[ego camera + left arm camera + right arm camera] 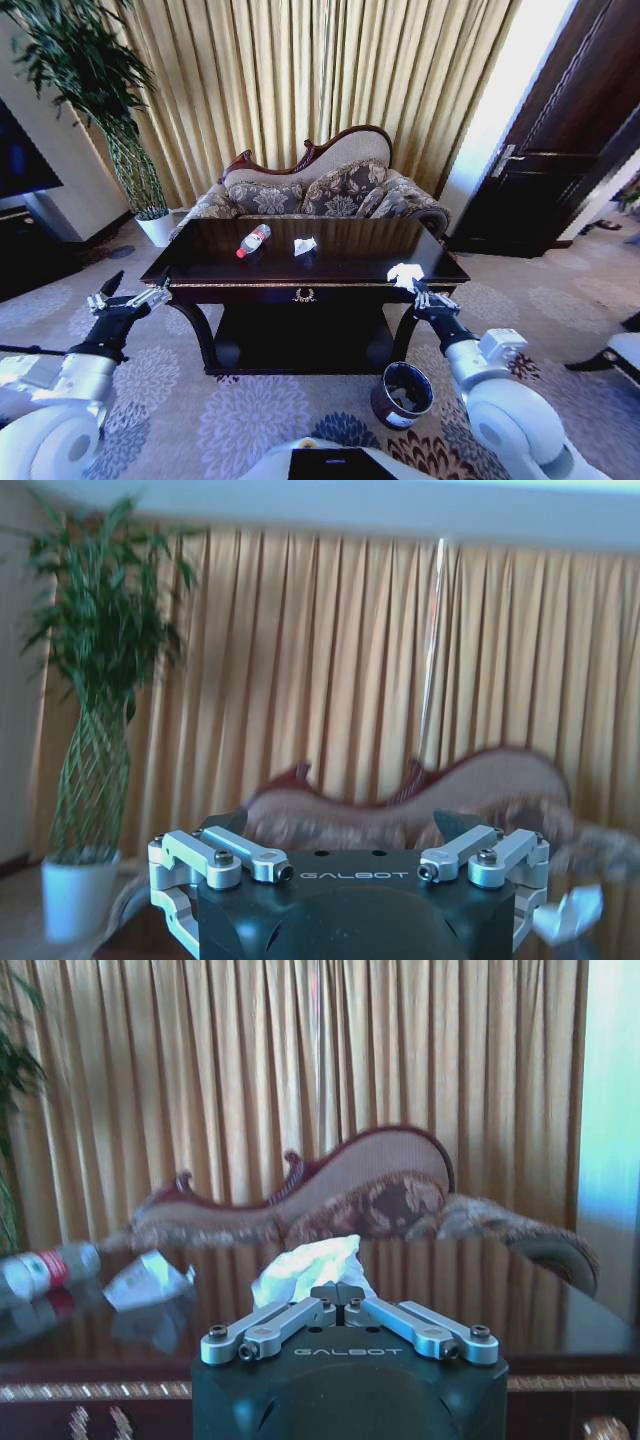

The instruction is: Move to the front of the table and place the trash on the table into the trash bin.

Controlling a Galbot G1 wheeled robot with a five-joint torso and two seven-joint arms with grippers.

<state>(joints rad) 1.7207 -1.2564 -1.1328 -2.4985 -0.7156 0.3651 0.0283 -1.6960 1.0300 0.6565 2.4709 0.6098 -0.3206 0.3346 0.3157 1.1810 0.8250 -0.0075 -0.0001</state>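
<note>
The right claw (416, 292) sits at the front right corner of the dark surface (340, 262), and its fingers are pinched together on a crumpled white paper wad (405, 273). In the right wrist view the fingertips meet in front of that wad (307, 1265), so its lower part is hidden behind them. Farther off on the surface, toward the robot's left side, lie a second paper wad (305, 245) and beyond it a small bottle (253, 240) with a red label; the right wrist view cuts the bottle (45, 1268) off at the picture's edge. Below the right claw, on the flowered carpet (250, 420) just beside the table leg, stands the round dark trash bin (402, 394), with open floor around it. The left claw (128, 300) hangs in the air off the left end of the surface, touching nothing, and its fingers are spread wide apart. The left wrist view shows those spread fingers (235, 855) and a blurry sofa (400, 810) and a white scrap near the picture's edge. The head view shows the sofa (320, 190) close behind the surface, with curtains (300, 80) past it.
</note>
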